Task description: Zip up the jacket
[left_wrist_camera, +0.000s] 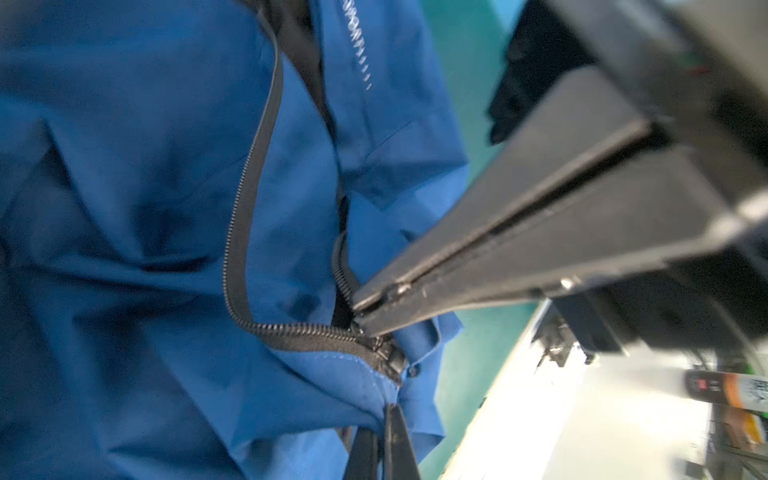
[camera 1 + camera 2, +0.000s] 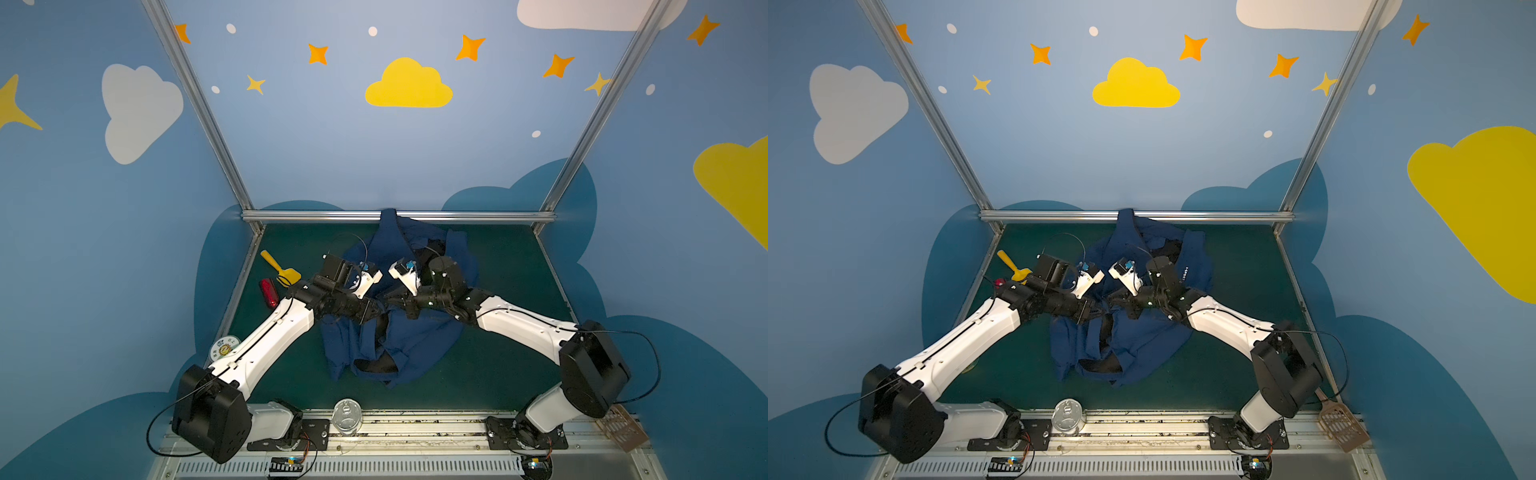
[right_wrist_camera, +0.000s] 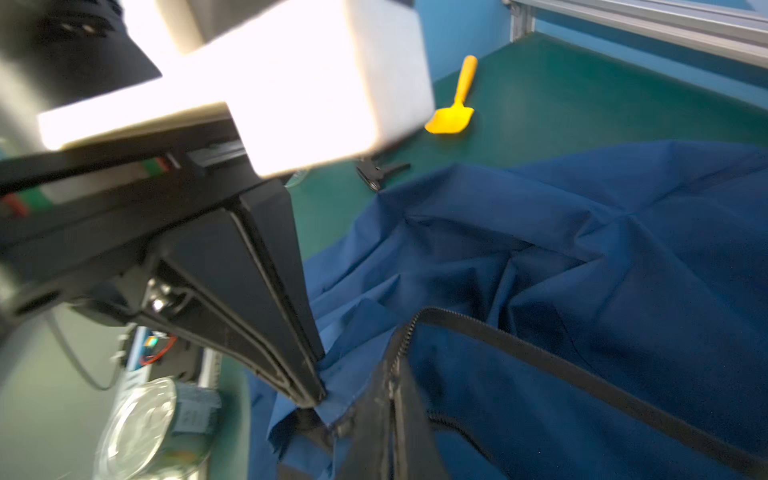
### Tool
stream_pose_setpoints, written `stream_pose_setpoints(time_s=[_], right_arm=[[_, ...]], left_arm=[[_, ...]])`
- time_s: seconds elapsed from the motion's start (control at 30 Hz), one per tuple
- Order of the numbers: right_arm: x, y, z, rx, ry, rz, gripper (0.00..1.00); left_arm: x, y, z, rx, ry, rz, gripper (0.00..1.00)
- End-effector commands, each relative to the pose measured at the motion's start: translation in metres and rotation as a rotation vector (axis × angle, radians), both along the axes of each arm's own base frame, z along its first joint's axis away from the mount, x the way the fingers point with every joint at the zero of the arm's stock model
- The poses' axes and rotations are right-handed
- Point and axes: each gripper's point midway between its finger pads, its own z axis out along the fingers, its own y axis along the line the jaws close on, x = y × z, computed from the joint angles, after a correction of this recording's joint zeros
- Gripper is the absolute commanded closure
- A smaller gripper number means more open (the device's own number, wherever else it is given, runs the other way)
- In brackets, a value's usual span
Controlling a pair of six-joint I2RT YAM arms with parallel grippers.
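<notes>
The jacket (image 2: 415,345) lay crumpled in the middle of the green worktop (image 2: 507,374), front open, and everything turned on the slider (image 1: 388,357) sitting at the very foot of the zipper (image 1: 245,208). The left pincer (image 1: 388,409) was clamped on the hem just below the slider, blue cloth pinched between its jaws. The right pincer (image 1: 359,309) was closed too, its tip right against the slider. It gripped what looked like the pull tab or the loose tape beside it, too blurred to call. Beyond the slider the two rows of teeth ran well apart, so by my reckoning the zipping had barely begun.

The smart play here was a firm, low anchor on the hem, so the tape under the slider would be taut. The pull needed to go away from that anchor, straight along the teeth, slow and never sideways. The cloth beyond the slider was deeply creased, and a fold could feed in and jam it. And if the loose side was not seated in the slider, it would only ride up one tape.
</notes>
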Motion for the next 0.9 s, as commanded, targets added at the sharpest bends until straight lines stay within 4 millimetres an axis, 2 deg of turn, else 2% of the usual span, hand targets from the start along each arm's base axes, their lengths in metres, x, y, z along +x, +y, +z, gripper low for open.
stream_pose_setpoints(time_s=[0.0, 0.13, 0.2, 0.33, 0.43, 0.53, 0.6, 0.73, 0.87], right_arm=[[0.055, -0.024, 0.032, -0.026, -0.221, -0.238, 1.00], [0.017, -0.011, 0.046, 0.141, -0.177, -0.068, 1.00], [0.005, -0.008, 0.045, 0.194, -0.144, -0.037, 1.00], [-0.001, -0.008, 0.038, 0.227, -0.138, -0.062, 1.00], [0.000, -0.013, 0.036, 0.220, -0.159, -0.085, 1.00], [-0.003, -0.014, 0.040, 0.223, -0.166, -0.079, 1.00], [-0.005, -0.014, 0.040, 0.227, -0.161, -0.074, 1.00], [-0.009, -0.013, 0.034, 0.225, -0.150, -0.067, 1.00], [-0.009, -0.014, 0.036, 0.226, -0.153, -0.066, 1.00]], left_arm=[[-0.036, 0.010, -0.012, 0.039, 0.101, -0.049, 0.97], [-0.031, 0.009, -0.008, 0.002, 0.097, -0.021, 0.97], [-0.029, 0.003, 0.000, -0.064, 0.104, -0.012, 0.97], [-0.025, -0.010, 0.016, -0.205, 0.061, -0.011, 0.97], [-0.024, -0.006, 0.012, -0.189, 0.052, 0.015, 0.97], [-0.026, -0.003, 0.009, -0.179, 0.085, 0.028, 0.85], [-0.027, -0.007, 0.016, -0.234, 0.090, 0.023, 0.77], [-0.017, -0.015, 0.040, -0.426, 0.034, 0.043, 0.59], [-0.010, -0.019, 0.061, -0.554, 0.027, 0.050, 0.50]])
